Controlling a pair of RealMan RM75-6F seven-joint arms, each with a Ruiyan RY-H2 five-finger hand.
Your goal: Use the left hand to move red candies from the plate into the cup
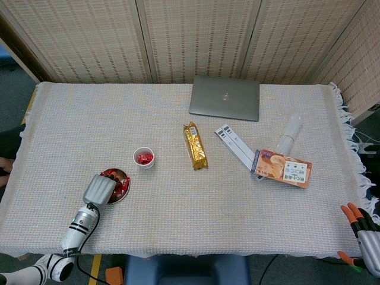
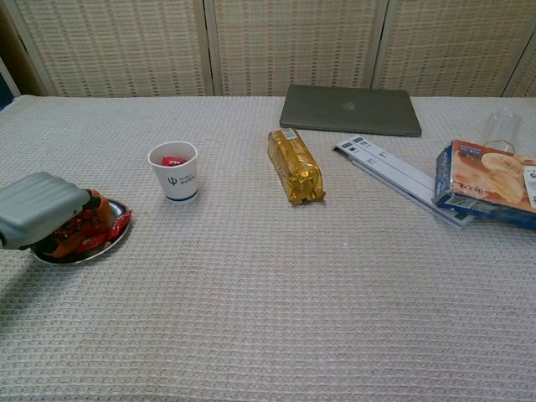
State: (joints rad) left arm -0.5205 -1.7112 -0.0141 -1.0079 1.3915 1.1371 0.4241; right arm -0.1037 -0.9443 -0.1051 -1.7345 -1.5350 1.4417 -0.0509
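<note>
The left hand [image 2: 40, 209] sits over the near side of the plate [image 2: 117, 237], its grey back up and its fingers [image 2: 99, 208] curled down into the heap of red candies [image 2: 107, 229]; whether they have closed on one I cannot tell, since the hand hides its own tips in both views. The candies lie directly under and just beyond the fingers, a loose pile with no single long axis to line up on. The cup [image 2: 175, 171] stands upright beyond the fingers and to their right, apart from the plate, with some red candy already inside. The coming move likely turns on that short diagonal: lift, then carry forward and right to the cup's mouth. The right hand [image 1: 367, 231] hangs off the near right table corner, well apart from everything, fingers spread and holding nothing. The surface is a woven cloth [image 1: 178, 196], flat and grippy-looking. A gold packet [image 1: 195, 146] lies right of the cup, leaving the path open.
</note>
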